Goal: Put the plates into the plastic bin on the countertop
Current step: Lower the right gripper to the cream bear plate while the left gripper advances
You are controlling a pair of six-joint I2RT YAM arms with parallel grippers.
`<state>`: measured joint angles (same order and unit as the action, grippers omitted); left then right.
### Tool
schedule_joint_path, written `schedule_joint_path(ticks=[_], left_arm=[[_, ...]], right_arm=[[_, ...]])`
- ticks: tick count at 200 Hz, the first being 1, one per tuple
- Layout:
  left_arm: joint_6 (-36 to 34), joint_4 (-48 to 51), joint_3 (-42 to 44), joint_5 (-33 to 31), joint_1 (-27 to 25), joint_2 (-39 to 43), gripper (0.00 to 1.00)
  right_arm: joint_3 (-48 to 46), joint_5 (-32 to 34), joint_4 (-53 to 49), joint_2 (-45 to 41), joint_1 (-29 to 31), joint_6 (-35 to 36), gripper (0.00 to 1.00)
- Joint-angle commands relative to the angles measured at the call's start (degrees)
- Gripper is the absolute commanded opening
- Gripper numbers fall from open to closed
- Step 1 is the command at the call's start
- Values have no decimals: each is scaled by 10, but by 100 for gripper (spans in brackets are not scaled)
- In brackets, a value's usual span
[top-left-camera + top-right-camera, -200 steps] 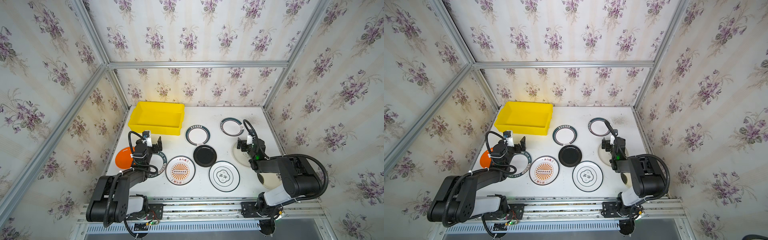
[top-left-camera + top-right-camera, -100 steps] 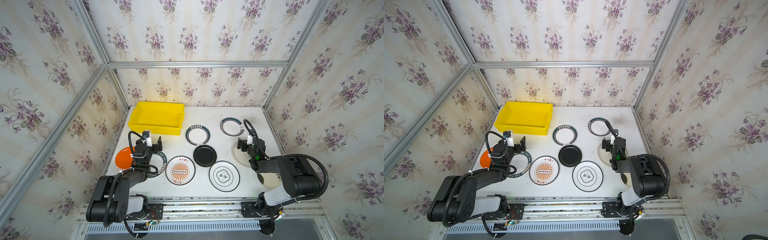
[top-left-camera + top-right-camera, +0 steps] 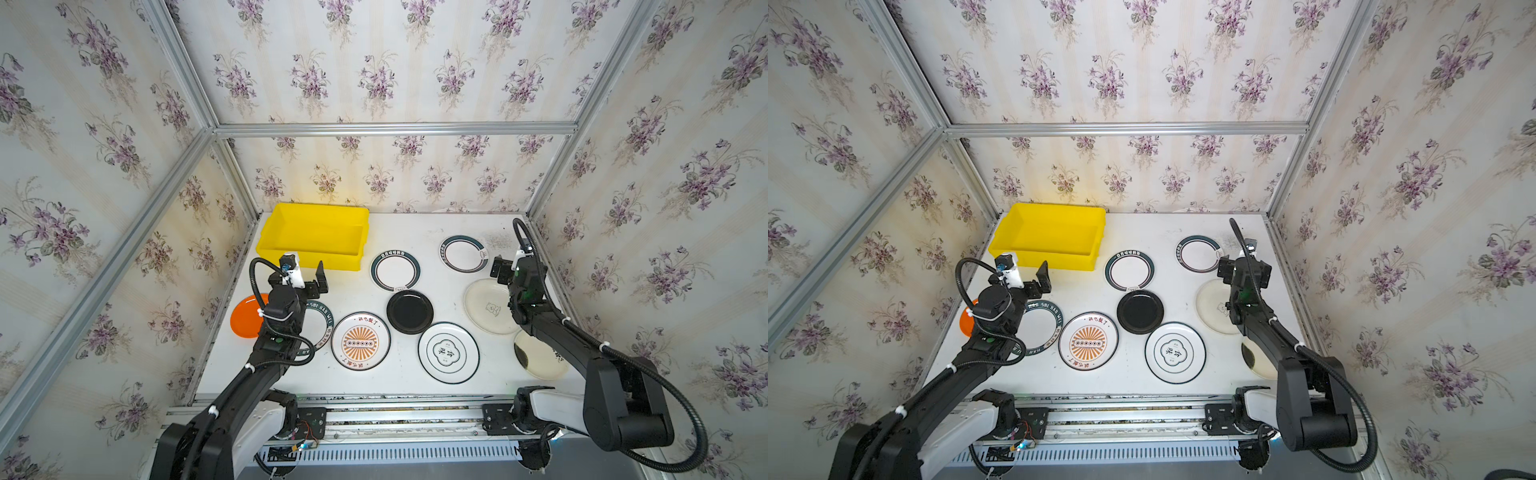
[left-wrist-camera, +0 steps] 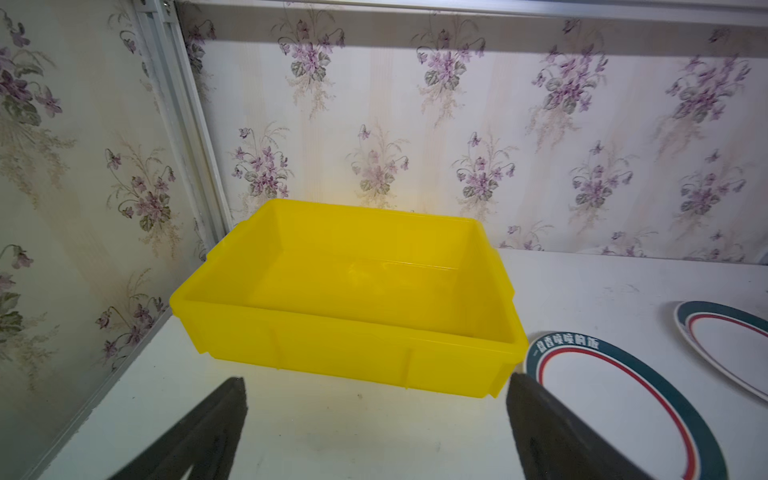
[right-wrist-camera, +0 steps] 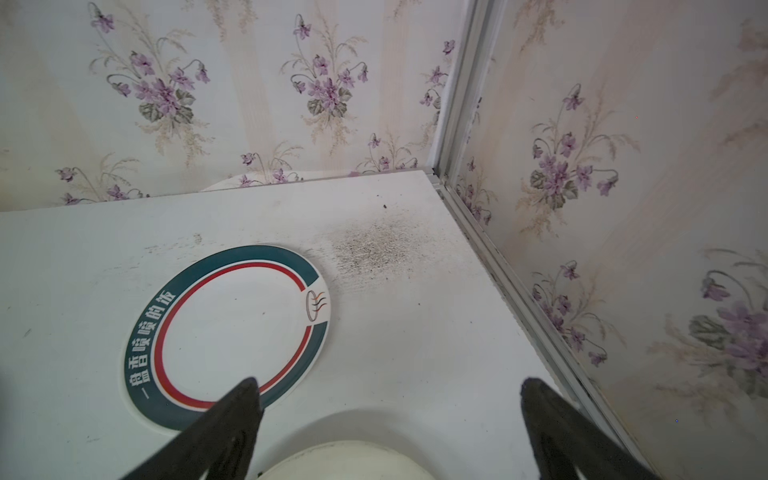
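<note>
In both top views the left gripper (image 3: 303, 274) (image 3: 1027, 276) hangs with its jaws spread wide and nothing between them. The yellow bin (image 3: 332, 232) (image 3: 1050, 232) sits straight ahead of it, at the far left corner of the worktop (image 3: 419, 230) (image 3: 1163, 230). Behind this gripper, beside its arm, lies the orange plate (image 3: 245, 318) (image 3: 966, 322). To its right lies the middle green-rimmed plate (image 3: 395, 270) (image 3: 1128, 270), and further back on that side the black plate (image 3: 409, 311) (image 3: 1140, 311) and the sunburst plate (image 3: 360, 341) (image 3: 1088, 341). The right gripper (image 3: 513, 270) (image 3: 1244, 270), also wide open and empty, stands over the far edge of the cream plate (image 3: 490, 307) (image 3: 1214, 307). The corner green-rimmed plate (image 3: 463, 253) (image 3: 1198, 254) lies ahead of it to its left. All these plates lie flat on the worktop, outside the bin.

In the left wrist view the left gripper (image 4: 376, 380) shows two dark fingers (image 4: 208, 428) far apart. The bin (image 4: 353, 345) is just in front of them, its near wall facing the gripper. The middle green-rimmed plate (image 4: 602, 395) passes beneath the right-hand finger, and the corner green-rimmed plate (image 4: 727, 345) lies beyond it.

In the right wrist view the right gripper (image 5: 388, 382) is equally wide. The corner green-rimmed plate (image 5: 232, 332) lies ahead, under its left finger tip. The cream plate (image 5: 345, 461) sits below, between the fingers. A dark scuffed patch (image 5: 374, 249) marks the worktop (image 5: 415, 332) further ahead.
</note>
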<state>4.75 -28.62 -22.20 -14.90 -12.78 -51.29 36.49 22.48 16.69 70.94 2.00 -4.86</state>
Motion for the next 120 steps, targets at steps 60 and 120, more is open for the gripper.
schedule_joint_path(ticks=[60, 120], left_arm=[[90, 247, -60, -123, -186, 47, 100], [139, 274, -39, -104, -255, 71, 100]], right_arm=[[109, 96, -476, 3, -12, -136, 99], [60, -51, -501, -32, -86, -201, 99]])
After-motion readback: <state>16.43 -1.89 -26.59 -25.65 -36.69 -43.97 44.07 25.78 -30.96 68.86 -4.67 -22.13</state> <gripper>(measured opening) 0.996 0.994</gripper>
